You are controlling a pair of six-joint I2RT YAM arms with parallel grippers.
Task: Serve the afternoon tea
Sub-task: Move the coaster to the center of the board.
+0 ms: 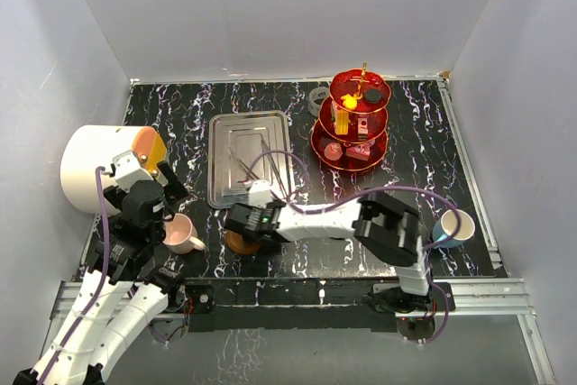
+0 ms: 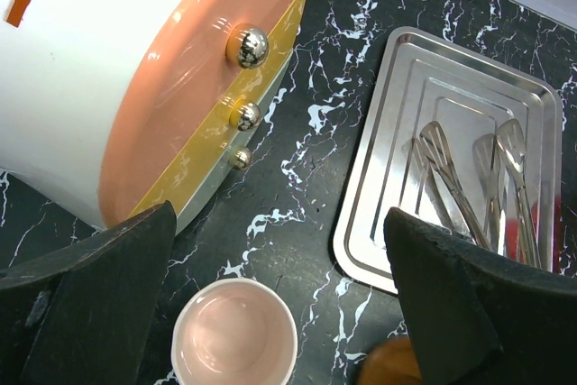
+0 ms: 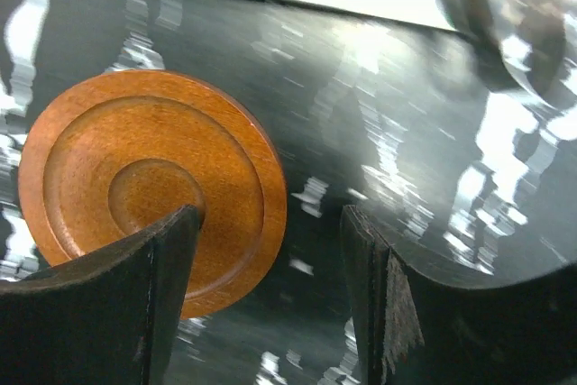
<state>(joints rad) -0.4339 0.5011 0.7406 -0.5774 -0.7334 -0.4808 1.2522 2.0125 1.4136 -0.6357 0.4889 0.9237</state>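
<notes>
While small sweets (image 1: 341,116) already lie on the tiers of the red stand (image 1: 317,140) at the far right of the desk, the cups look unserved, so I judge the task to be only partly done. The pink cup (image 1: 180,233) stands bare on the desk near the near left corner, and the blue cup (image 1: 455,225) stands by the right edge. Neither cup is on a saucer. One brown saucer (image 3: 153,178) lies empty near the near edge, just in front of the steel tray (image 1: 225,132); I cannot make out a second one. The right tool (image 3: 270,223) hangs half wide over that saucer's rim and grips nothing. The left tool (image 2: 279,218) is spread wide above the pink cup and is empty.
</notes>
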